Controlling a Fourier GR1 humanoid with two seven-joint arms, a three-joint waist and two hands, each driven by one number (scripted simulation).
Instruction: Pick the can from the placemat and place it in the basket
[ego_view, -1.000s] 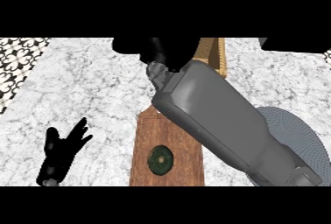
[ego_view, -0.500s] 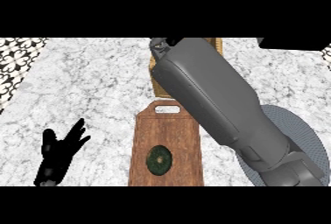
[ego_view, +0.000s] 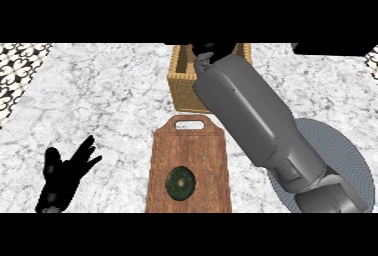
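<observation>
At the far left edge a strip of black-and-white patterned floor (ego_view: 18, 70) runs beside the white and grey marble counter top (ego_view: 103, 100). Low on the left, the robot's black left hand (ego_view: 63, 175) rests over the counter with its fingers spread apart and pointing up, holding nothing. Next to it, in the middle, lies a long brown wooden cutting board with a handle hole at its far end (ego_view: 190, 165), and a small round dark green thing (ego_view: 180, 182) sits on the board near its close end. Just past the board's handle stands a woven tan wicker basket (ego_view: 182, 82). The big grey right forearm (ego_view: 258, 130) stretches from the lower right up across the basket, covering much of it. The black right hand (ego_view: 209, 51) is above the basket's opening at the top of the view, but only a small part of it shows, so nobody can tell if its fingers are apart or closed, or if they hold anything. The can cannot be seen anywhere. Under the forearm, on the right, a round grey placemat (ego_view: 336, 150) lies on the counter, partly hidden by the arm
</observation>
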